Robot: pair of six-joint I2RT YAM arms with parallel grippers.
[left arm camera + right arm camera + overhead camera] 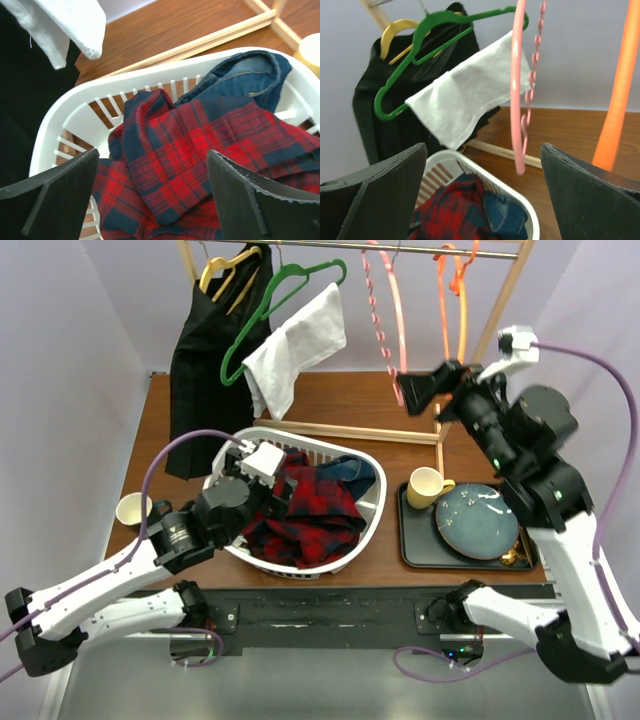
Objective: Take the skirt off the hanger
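Nearest the lens in the left wrist view, the left gripper hung with its two black fingers spread wide and nothing between them, just above the red-and-navy plaid garment heaped in the white laundry basket. A fold of blue denim lay at the far right of the basket. The right gripper was also splayed and empty, raised well to the right of the basket and facing the rail.

The black skirt hung on a yellow hanger behind and to the left of the basket, its hem reaching down beside the basket's far-left rim. Just to its right, above the basket's back edge, a white cloth was draped over a tilted green hanger. A pink hanger and an orange one hung bare further right.

By the look of it the skirt was soft, limp and fairly light, with long vertical folds that would bunch and swing rather than hold shape. I would judge the best hold to be at the waistband close under the hanger, where the cloth is doubled and firmest. A pinch lower down would likely only stretch the fabric or drag the hanger along the rail. How the waistband was fixed to the hanger could not be made out.

No brand, label or writing was readable on any item.
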